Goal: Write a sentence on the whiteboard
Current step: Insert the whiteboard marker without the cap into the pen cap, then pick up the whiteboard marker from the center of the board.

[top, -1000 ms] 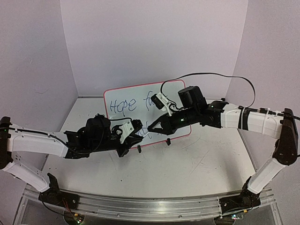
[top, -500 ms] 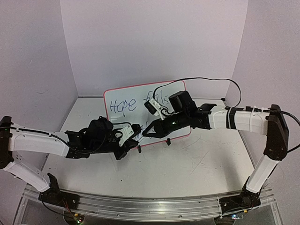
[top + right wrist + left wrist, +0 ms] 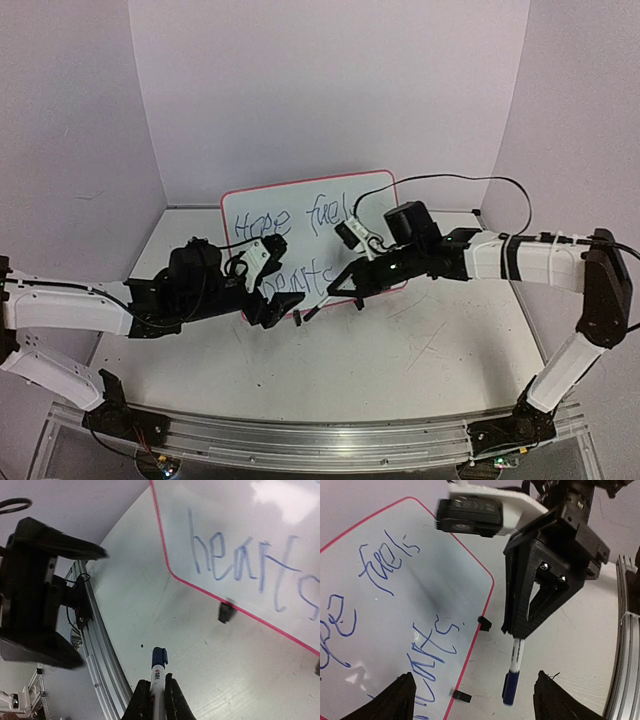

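The whiteboard [image 3: 306, 243] stands at the back of the table, red-rimmed, and also shows in the left wrist view [image 3: 420, 595] and the right wrist view [image 3: 235, 515]. The sentence [image 3: 295, 222] is in blue, two lines: "Hope fuels" over "hearts" [image 3: 250, 567]. My right gripper [image 3: 336, 290] is shut on a white marker [image 3: 159, 669] with its blue cap on, just in front of the board's lower edge. My left gripper [image 3: 475, 700] is open, its fingers spread to either side of the marker's capped end [image 3: 511, 682] and apart from it.
Two black clip feet [image 3: 484, 623] [image 3: 461, 696] sit under the board's lower rim. An aluminium rail [image 3: 300, 440] runs along the table's near edge. A black cable [image 3: 450, 180] arcs above the right arm. Purple walls enclose the back and sides.
My left gripper has opened and drawn back from the marker's tip. The right gripper has carried the marker off the board to just below its lower edge.
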Tool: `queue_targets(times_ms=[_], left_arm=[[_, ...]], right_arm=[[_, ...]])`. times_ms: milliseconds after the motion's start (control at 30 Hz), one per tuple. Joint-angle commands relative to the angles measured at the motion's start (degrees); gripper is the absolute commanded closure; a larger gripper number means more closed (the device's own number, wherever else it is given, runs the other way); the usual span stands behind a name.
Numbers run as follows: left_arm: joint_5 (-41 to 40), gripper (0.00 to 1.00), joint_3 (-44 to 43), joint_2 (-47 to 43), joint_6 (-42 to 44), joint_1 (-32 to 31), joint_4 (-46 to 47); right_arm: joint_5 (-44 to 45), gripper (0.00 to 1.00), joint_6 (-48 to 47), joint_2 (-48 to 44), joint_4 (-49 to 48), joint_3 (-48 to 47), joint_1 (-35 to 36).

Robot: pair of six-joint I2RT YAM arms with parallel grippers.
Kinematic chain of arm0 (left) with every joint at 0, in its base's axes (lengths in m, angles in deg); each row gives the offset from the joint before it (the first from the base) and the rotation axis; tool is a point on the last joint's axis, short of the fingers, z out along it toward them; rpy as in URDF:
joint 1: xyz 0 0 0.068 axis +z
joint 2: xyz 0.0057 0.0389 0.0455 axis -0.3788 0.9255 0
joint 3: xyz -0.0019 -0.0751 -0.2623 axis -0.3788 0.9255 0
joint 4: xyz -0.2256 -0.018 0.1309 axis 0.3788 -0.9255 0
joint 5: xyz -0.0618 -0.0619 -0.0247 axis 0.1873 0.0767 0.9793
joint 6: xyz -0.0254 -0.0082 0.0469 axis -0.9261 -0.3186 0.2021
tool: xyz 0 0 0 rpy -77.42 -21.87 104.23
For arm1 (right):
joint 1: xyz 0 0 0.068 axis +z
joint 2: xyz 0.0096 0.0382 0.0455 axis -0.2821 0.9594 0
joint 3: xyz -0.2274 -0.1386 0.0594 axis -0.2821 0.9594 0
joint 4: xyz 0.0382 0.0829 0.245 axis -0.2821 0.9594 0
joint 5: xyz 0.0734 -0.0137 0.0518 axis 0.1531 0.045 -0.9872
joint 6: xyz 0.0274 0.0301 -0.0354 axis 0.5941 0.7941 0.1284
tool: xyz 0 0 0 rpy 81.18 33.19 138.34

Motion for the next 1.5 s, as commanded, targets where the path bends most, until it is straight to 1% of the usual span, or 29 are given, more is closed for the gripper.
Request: queue_targets(times_ms=[0,33,100,133,167,200,267,367,433,500,533,600,667,767,800,900,933,967,1067,1200,1267,1333,1367,1400,1467], left_arm=[[4.14,0.15,2.38,-7.27,-7.18,1.64,5.43],[7.24,0.14,2.67,-9.15,-9.68,2.42,5.21],[9.07,0.14,2.46,-10.78,-11.51,3.43,4.51],[9.97,0.14,1.79,-11.41,-13.17,4.55,3.69],[10.03,0.14,1.2,-11.43,-14.31,5.27,3.39],[9.74,0.15,0.78,-11.11,-15.34,5.69,3.12],[9.39,0.16,-0.89,-9.93,-17.19,6.25,2.8],[8.82,0.17,-3.26,-7.92,-19.25,6.39,2.14],[9.06,0.17,-3.84,-7.29,-20.79,6.34,2.15],[9.42,0.17,-3.86,-7.22,-21.22,6.4,2.11],[9.44,0.18,-3.71,-7.56,-21.37,6.4,2.07],[8.94,0.18,-2.98,-8.42,-21.83,6.4,2.13],[8.95,0.18,-1.87,-9.98,-21.76,6.36,2.03],[9.86,0.18,-0.55,-13.17,-20.41,6.45,0.89],[9.66,0.18,-0.28,-15.15,-20.12,6.41,0.42],[7.18,0.18,-0.11,-19.58,-19.15,6.45,-2.03],[5.29,0.17,-0.24,-20.9,-18.89,6.48,-3.0],[3.98,0.17,-0.54,-22.12,-18.62,6.48,-4.25],[-3.26,0.13,-3.11,-23.86,-17.84,6.44,-9.63],[-15.85,0.1,-7.85,-23.59,-18.83,6.53,-17.37],[-24.0,0.08,-10.23,-22.45,-19.92,6.74,-19.83],[-27.96,0.07,-11.71,-21.79,-19.8,7.29,-20.35],[-28.93,0.06,-12.75,-21.36,-19.21,7.69,-20.42],[-30.17,0.06,-14.52,-20.75,-18.02,7.96,-20.55],[-31.52,0.05,-17.9,-19.79,-15.3,8.29,-20.84]], right_arm=[[-5.62,1.0,1.58,-9.48,2.61,5.78,-8.81],[-9.67,1.0,3.05,-11.89,3.32,9.93,-12.05],[-13.96,1.0,3.6,-13.3,7.24,12.96,-16.3],[-19.15,1.0,0.88,-12.12,14.34,14.45,-20.94],[-20.03,1.0,-1.08,-11.33,18.66,14.97,-22.91],[-20.24,1.0,-0.71,-11.07,20.22,15.97,-24.4],[-21.65,1.0,3.46,-9.15,20.57,17.16,-27.45],[-22.33,0.99,6.19,-6.62,22.78,17.08,-29.15],[-23.37,0.98,6.59,-3.54,22.96,18.93,-32.12],[-22.02,0.96,6.16,-0.99,23.96,19.79,-33.8],[-20.62,0.95,4.17,0.73,26.22,19.47,-34.73],[-17.74,0.91,3.65,2.24,27.52,18.93,-35.83],[-13.96,0.84,3.88,4.03,27.82,18.11,-36.95],[-9.38,0.76,4.33,6.04,27.89,16.26,-37.32],[-7.18,0.67,4.76,6.29,27.84,15.77,-37.33],[-2.41,0.6,5.59,6.65,27.7,14.73,-37.37],[-0.83,0.54,5.89,6.77,27.7,14.33,-37.34],[0.52,0.51,6.2,6.53,27.67,13.96,-37.32],[4.24,0.43,7.25,3.2,27.64,12.72,-37.33],[12.84,0.3,6.55,-7.77,28.09,10.3,-37.28],[20.35,0.24,4.34,-15.58,28.83,7.55,-37.24],[24.69,0.18,3.0,-22.49,28.83,6.37,-37.24],[26.54,0.09,2.1,-25.92,28.37,5.76,-37.28],[28.29,0.02,0.82,-30.24,27.15,5.18,-37.24],[30.42,0.02,-1.48,-35.14,25.35,3.96,-37.23]])
